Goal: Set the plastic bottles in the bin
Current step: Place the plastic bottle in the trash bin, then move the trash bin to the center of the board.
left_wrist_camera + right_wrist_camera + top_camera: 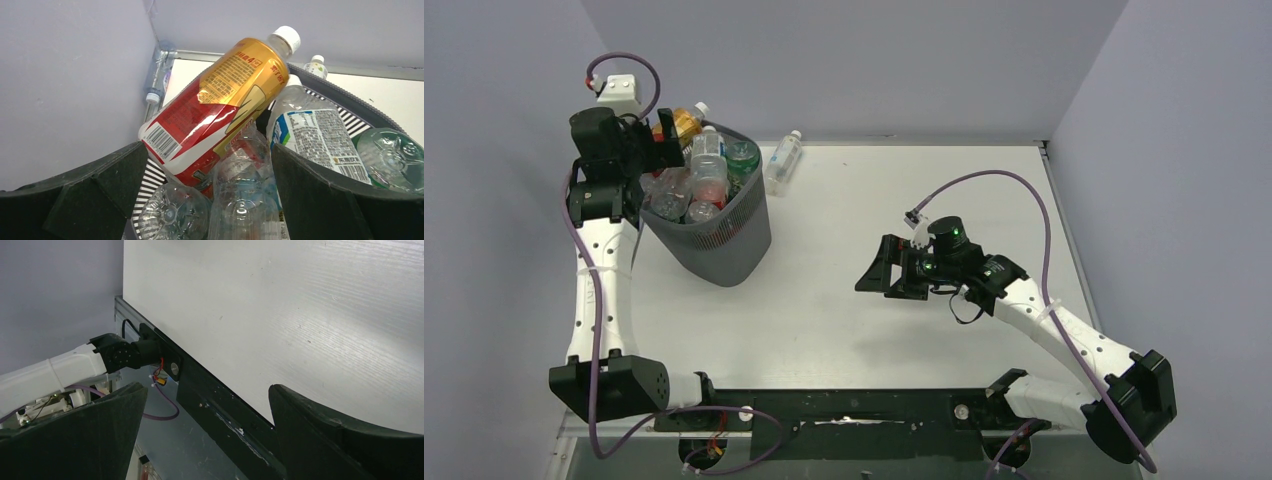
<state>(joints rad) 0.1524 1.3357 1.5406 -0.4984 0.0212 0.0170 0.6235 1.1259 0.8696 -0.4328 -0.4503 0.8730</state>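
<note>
the bin [724,255] at the table's [844,330] far left corner is piled full, so the gold bottle [220,105] on top by the rim may roll off. left gripper [667,142] hangs by it, jaws wide, holding nothing. right gripper [882,272] is wide & empty too, over mid table. one clear bottle [782,160] lies nr the far edge, just beside the bin.

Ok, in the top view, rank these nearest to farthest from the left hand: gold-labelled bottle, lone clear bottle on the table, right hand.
1. Gold-labelled bottle, right at the left hand, atop the bin.
2. Lone clear bottle, on the table beside the bin.
3. Right hand, mid-table.
</note>
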